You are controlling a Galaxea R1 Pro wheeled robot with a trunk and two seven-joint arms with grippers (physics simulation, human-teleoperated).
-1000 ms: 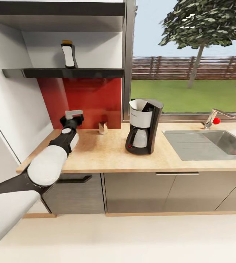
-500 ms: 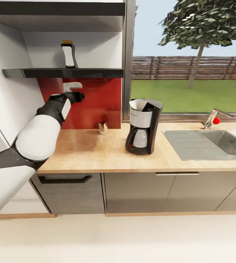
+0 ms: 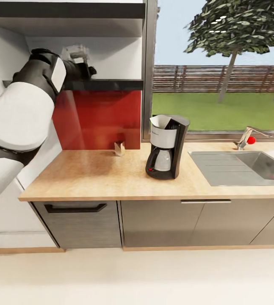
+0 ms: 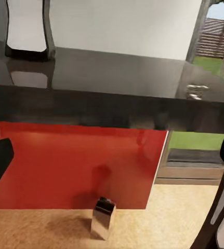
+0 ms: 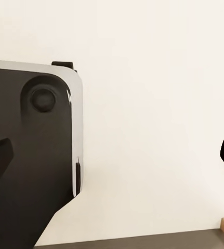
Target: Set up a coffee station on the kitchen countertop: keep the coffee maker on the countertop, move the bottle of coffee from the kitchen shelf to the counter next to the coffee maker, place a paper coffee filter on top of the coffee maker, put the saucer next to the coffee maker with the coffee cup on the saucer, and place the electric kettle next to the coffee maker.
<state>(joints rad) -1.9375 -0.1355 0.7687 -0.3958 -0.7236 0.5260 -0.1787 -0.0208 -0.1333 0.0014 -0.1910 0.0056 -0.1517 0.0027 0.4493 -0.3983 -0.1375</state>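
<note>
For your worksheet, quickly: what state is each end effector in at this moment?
Left end effector: open, holding nothing, raised at the shelf.
Right end effector: open, holding nothing.

Head cam looks forward and down from a few steps back, taking in the whole kitchen countertop [image 3: 111, 178], the coffee maker [image 3: 166, 146] and the black shelf [image 3: 107, 84] by the window. Left wrist cam sits up close at shelf [image 4: 112, 83] height facing the red backsplash [image 4: 75, 166], so both share the shelf, backsplash and counter. Right wrist cam looks down at the pale floor beside the robot's dark base.
</note>
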